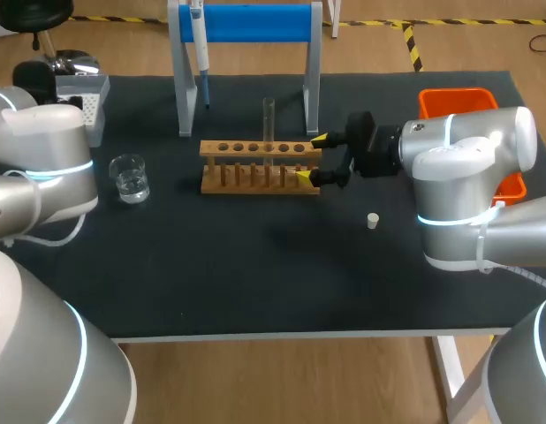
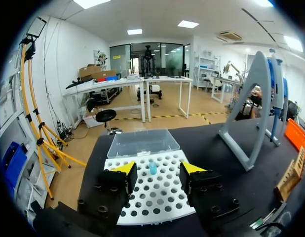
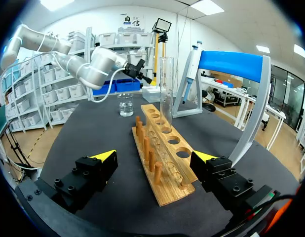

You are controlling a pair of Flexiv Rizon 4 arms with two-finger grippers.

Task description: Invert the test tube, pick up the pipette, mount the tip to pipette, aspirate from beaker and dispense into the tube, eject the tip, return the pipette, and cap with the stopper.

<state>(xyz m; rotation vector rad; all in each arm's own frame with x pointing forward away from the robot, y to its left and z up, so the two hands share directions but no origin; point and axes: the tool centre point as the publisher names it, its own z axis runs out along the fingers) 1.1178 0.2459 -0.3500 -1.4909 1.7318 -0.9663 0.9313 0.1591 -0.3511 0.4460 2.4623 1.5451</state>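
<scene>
Your test tube [image 3: 166, 89] stands upright in an inner hole of the wooden rack [image 3: 188, 170]. The right gripper [image 3: 153, 157] sits at the rack's end, fingers wide and empty; the left gripper [image 2: 158, 168], well away from the rack, is likewise spread. Expect light, slick, breakable glass, so grip gently on the bare length above the rack.

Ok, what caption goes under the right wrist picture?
Open right claw facing the end of the wooden rack, one test tube standing upright in it.
</scene>
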